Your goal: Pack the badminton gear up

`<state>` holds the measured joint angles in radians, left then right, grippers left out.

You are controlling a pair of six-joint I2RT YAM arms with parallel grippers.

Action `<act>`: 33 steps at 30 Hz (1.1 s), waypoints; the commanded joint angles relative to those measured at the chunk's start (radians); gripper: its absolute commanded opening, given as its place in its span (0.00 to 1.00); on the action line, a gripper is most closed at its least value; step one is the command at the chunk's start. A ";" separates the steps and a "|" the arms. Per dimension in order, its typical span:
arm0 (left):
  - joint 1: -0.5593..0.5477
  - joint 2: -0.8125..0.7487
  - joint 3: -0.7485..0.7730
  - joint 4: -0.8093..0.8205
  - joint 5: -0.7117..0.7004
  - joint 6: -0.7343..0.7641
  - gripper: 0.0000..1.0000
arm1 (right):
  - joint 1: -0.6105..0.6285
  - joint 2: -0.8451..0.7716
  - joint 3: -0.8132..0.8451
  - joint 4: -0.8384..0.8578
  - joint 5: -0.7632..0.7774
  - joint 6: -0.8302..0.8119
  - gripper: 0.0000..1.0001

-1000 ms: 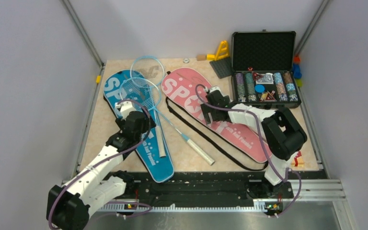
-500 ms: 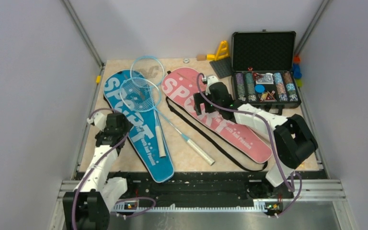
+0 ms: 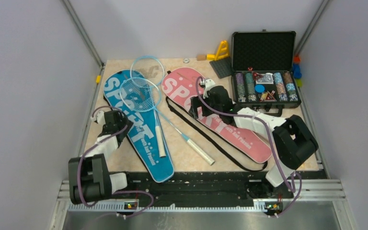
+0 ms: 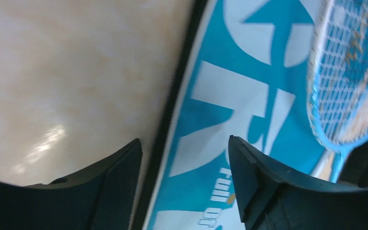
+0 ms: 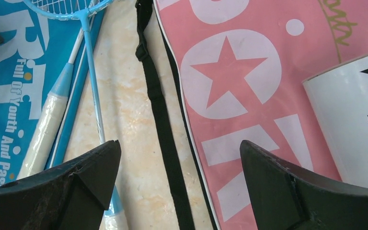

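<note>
While the left claw (image 3: 107, 117) hangs at about 9 o'clock on the worktop (image 3: 184, 160), its two fingers stand apart with nothing pinched between them, straddling the black zip edge of the blue cover (image 3: 139, 136); whether they touch that edge cannot be told. In the left wrist view the claw (image 4: 184, 148) has bare worktop toward 10 o'clock and the cover's white lettering toward 1 o'clock, with a racket head (image 4: 350, 81) lying on the cover at 2 o'clock. The right claw (image 3: 206, 94), just past the middle toward 1 o'clock, is spread wide and holds nothing, poised over the pink cover (image 3: 237, 132). From its wrist camera a white tube (image 5: 354, 124) lies on that cover at 3 o'clock, a black strap (image 5: 160, 120) runs along the cover's edge, and a white racket handle (image 5: 45, 129) lies at 9 o'clock. Open worktop shows as a strip between the two covers, crossed by a second racket handle (image 3: 199, 151). A black poker case (image 3: 264, 67) fills the 2 o'clock corner, just beside the pink cover.
</note>
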<state>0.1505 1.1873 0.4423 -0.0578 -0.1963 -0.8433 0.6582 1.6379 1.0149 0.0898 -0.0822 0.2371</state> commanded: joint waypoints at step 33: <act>-0.088 -0.454 0.370 -0.415 0.047 0.204 0.00 | 0.088 -0.314 -0.197 0.251 -0.174 -0.076 0.93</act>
<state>0.0891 0.6872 0.7597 -0.5285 -0.1837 -0.6552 0.7086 1.3544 0.8093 0.2722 -0.1974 0.1905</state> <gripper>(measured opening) 0.022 0.931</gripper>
